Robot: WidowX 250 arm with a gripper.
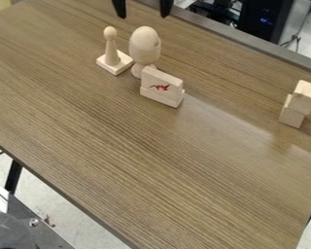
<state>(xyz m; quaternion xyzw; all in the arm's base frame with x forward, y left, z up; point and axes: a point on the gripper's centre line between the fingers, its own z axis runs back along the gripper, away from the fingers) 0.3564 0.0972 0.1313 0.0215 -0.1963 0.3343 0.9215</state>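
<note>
Two black fingers of the gripper (143, 8) hang at the top edge, spread apart with nothing between them. Below them on the table stands a wooden egg-shaped piece (145, 46) on a narrow round foot. To its left is a wooden peg with a ball top (111, 47) on a square base. A flat wooden block with a red mark (161, 87) stands just in front of the egg-shaped piece. Far to the right, one light wooden block (305, 96) rests on another block (291, 115), slightly offset.
The brown wooden table (151, 165) reaches across most of the view. Behind its back edge are dark equipment (265, 19) and cables. At the lower left, beyond the front edge, stands a grey metal surface with a dark round object (8, 231).
</note>
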